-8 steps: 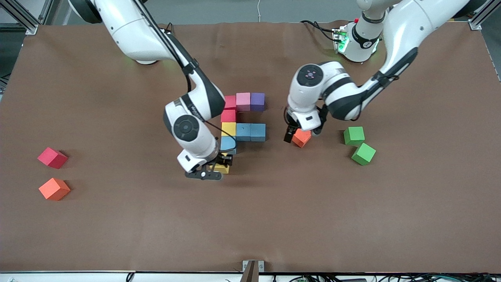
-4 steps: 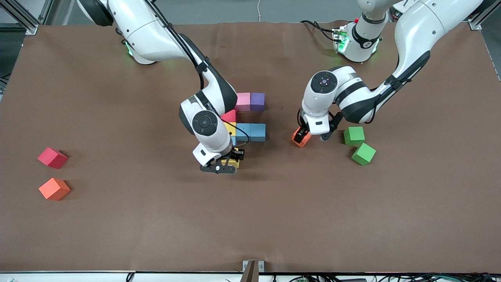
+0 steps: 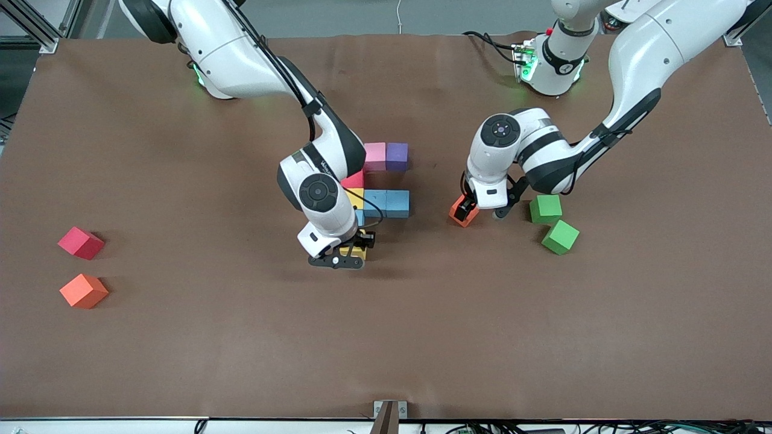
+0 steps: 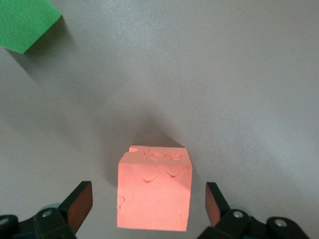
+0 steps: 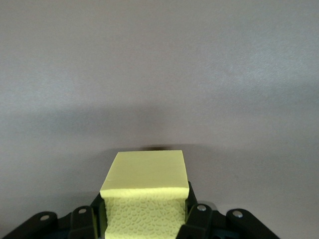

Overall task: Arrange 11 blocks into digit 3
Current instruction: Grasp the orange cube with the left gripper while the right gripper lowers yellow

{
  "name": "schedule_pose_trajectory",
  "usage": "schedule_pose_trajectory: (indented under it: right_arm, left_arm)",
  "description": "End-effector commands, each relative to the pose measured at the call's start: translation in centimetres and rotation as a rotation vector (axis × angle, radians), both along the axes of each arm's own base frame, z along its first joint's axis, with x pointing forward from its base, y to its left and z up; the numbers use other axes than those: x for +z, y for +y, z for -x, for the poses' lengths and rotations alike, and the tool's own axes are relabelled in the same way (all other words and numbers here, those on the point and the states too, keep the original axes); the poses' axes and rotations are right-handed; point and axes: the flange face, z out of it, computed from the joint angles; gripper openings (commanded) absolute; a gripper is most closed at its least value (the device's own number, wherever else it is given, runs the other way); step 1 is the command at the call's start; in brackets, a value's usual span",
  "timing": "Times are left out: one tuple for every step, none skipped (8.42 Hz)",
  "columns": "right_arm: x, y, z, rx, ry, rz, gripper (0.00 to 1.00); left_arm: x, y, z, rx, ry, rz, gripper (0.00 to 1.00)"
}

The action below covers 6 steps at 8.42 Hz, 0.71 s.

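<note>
The digit 3 stands part-built at the table's middle: a pink block [image 3: 374,157] and a purple block [image 3: 397,157], a red block [image 3: 354,179], a yellow block [image 3: 354,196], then three light blue blocks [image 3: 375,203] [image 3: 397,203]. My right arm hides part of it. My right gripper [image 3: 353,251] [image 5: 144,215] is shut on another yellow block [image 3: 360,252] [image 5: 144,191], low at the figure's near end. My left gripper [image 3: 480,211] [image 4: 148,209] is open and straddles an orange block [image 3: 470,217] [image 4: 154,191] on the table, its fingers [image 4: 79,204] apart from it.
Two green blocks [image 3: 546,208] [image 3: 560,236] lie close to the left gripper, toward the left arm's end; one green block [image 4: 25,22] shows in the left wrist view. A red block [image 3: 80,243] and an orange block [image 3: 84,290] sit toward the right arm's end.
My right gripper carried the yellow block toward the left arm's end, to the figure's near end. My left gripper shifted across the orange block and now straddles it.
</note>
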Motion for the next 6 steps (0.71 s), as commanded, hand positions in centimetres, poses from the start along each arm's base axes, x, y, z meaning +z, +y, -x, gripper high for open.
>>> schedule_pose_trajectory:
  right_arm:
    - [-0.6,0.0,-0.4,-0.007,-0.005,0.018,0.0]
    - [-1.0,-0.1,-0.5,-0.007,-0.001,0.02,0.0]
    - [-1.1,-0.1,-0.4,-0.006,0.0,0.021,0.0]
    - [-1.2,-0.2,-0.4,-0.005,0.001,0.022,0.0]
    - [-1.2,-0.2,-0.4,-0.005,0.001,0.022,0.01]
    - [-1.3,-0.1,-0.3,-0.002,0.002,0.023,0.03]
  left_arm:
    - [-1.4,0.5,1.1,-0.027,-0.014,0.0,1.0]
    - [-1.4,0.4,1.0,-0.012,-0.02,0.014,1.0]
    - [-1.4,0.3,0.9,-0.007,-0.035,0.022,1.0]
    - [-1.9,0.2,1.1,-0.005,-0.049,0.025,1.0]
    - [-2.4,0.2,1.0,0.006,-0.062,0.023,1.0]
    - [-2.5,0.3,0.9,0.01,-0.064,0.024,0.94]
